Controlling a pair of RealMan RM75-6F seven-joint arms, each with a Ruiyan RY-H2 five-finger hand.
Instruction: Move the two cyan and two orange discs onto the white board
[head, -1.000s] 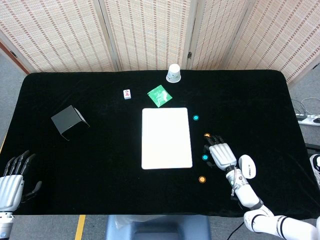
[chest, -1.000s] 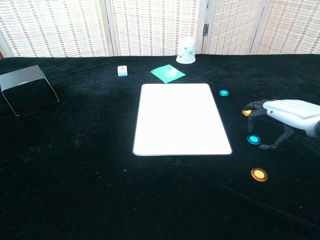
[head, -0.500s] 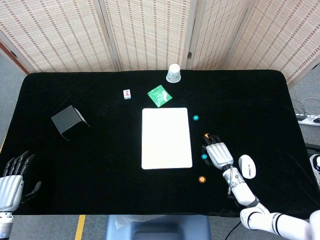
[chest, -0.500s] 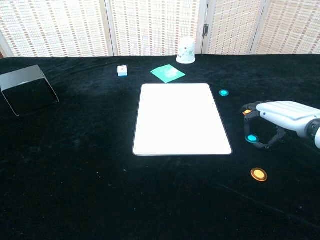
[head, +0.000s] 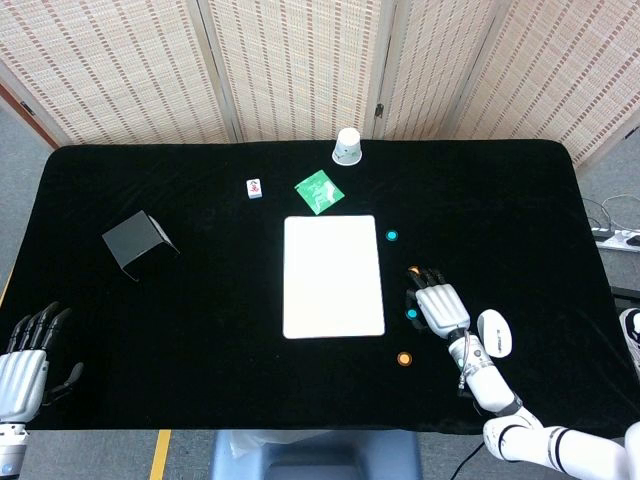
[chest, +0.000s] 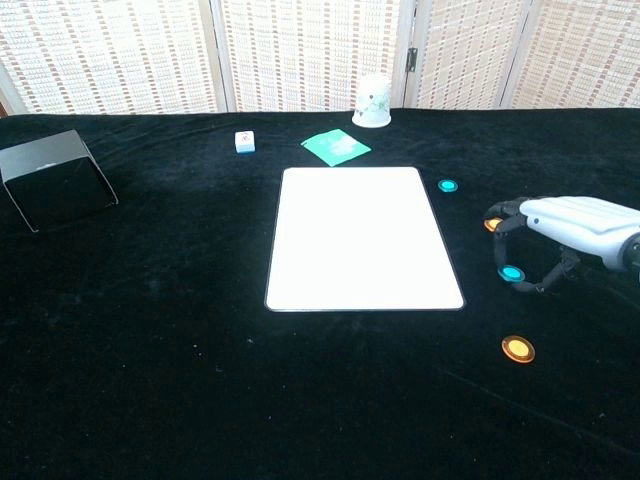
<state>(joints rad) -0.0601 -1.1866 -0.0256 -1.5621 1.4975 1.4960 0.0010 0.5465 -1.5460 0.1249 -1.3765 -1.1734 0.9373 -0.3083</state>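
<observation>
The white board (head: 334, 277) (chest: 362, 235) lies flat in the middle of the black table. To its right are a cyan disc (head: 392, 236) (chest: 448, 185), an orange disc (head: 413, 270) (chest: 492, 224) by my right fingertips, and another orange disc (head: 404, 358) (chest: 517, 348) nearer the front. My right hand (head: 443, 308) (chest: 575, 222) arches palm-down over the second cyan disc (head: 411, 314) (chest: 512, 273) and pinches it between thumb and a finger, low over the cloth. My left hand (head: 25, 365) hangs open at the front left corner, holding nothing.
A white paper cup (head: 347, 146) (chest: 373, 102) and a green card (head: 319, 191) (chest: 336, 146) sit behind the board. A small white tile (head: 254, 188) (chest: 244, 142) and a black box (head: 137, 241) (chest: 56, 180) lie to the left. A white mouse-like object (head: 494, 333) rests by my right wrist.
My right hand closed its thumb and finger around the nearer cyan disc, and the disc shifted slightly right with it. The left hand stayed put.
</observation>
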